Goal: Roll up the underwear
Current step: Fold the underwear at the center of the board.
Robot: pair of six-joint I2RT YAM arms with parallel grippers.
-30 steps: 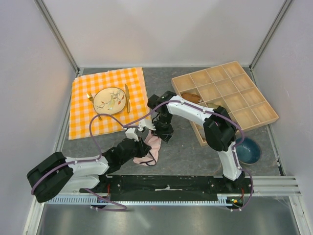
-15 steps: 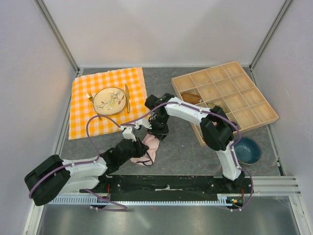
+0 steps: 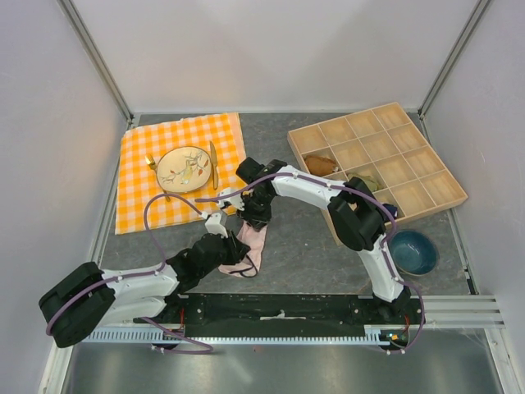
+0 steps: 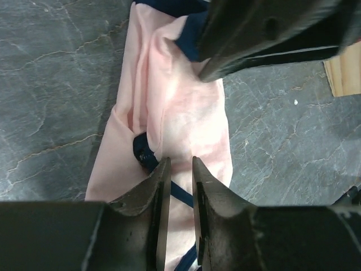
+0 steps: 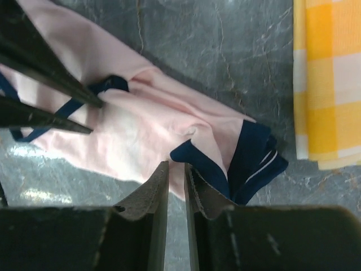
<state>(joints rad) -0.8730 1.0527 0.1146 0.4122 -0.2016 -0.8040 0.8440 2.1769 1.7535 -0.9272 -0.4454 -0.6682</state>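
Observation:
The pale pink underwear (image 3: 254, 240) with navy edging lies crumpled on the grey table between the two arms. It fills the left wrist view (image 4: 180, 113) and the right wrist view (image 5: 141, 130). My left gripper (image 3: 239, 246) is at its near left side. Its jaws (image 4: 179, 161) stand a narrow gap apart, pinched on pink fabric with a navy strap crossing under them. My right gripper (image 3: 256, 220) is at the far end by the folded navy waistband. Its jaws (image 5: 176, 165) are almost closed on the fabric's edge.
An orange checked cloth (image 3: 139, 185) with a plate (image 3: 184, 168), fork and knife lies at the back left; its corner is close to the underwear (image 5: 333, 84). A wooden compartment tray (image 3: 447, 176) holds rolled garments at the right. A blue bowl (image 3: 413, 251) sits near the right arm.
My right gripper has moved left and a little back, and the far end of the underwear went with it. The left gripper has barely moved. The garment now looks narrower.

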